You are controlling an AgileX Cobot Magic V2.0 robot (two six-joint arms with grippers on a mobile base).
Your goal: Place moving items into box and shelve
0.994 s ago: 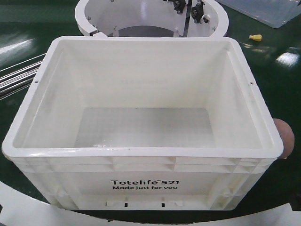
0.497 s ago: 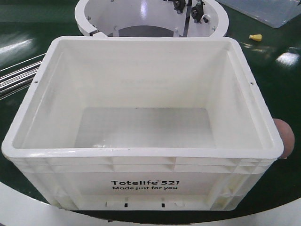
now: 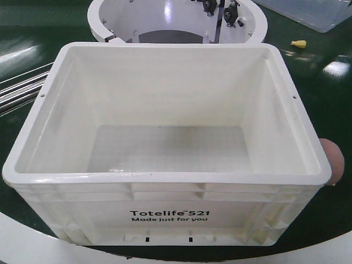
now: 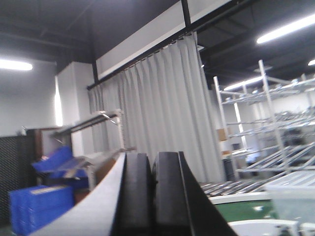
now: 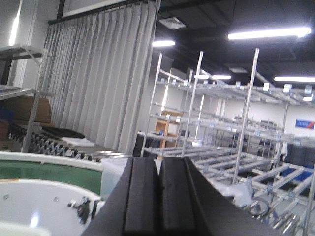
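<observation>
Box: the white box (image 3: 165, 179) stands open at the middle of the front view, printed side toward the camera; nothing lies inside it.
Pink-brown ball: the pink-brown ball (image 3: 333, 160) sits outside the box, just beside its near right corner, partly hidden by the rim of the box.
Yellow ball: not in any view.
Left gripper: the left gripper (image 4: 150, 196) is raised and aimed out at the room, away from the box; its black fingers are pressed together with nothing between them.
Right gripper: the right gripper (image 5: 158, 196) is the same, fingers together and empty, looking out over shelving.
Around the box: a white ring fixture (image 3: 110, 22) is behind its far wall; a small yellow cone (image 3: 298, 43) and a clear container (image 3: 313, 11) are beyond its far right corner; metal rods (image 3: 22, 91) are off its left side; all rest on a dark green surface (image 3: 330, 99).
Step in hand: by my reading, the loading has not begun, since neither arm is near a ball.
Next move: probably the right arm must come down beside the box's near right corner, spread its fingers around the soft ball, and lift it over the rim.
Against a second ago: no change that I can make out; the box, ball and cone lie where they were.
</observation>
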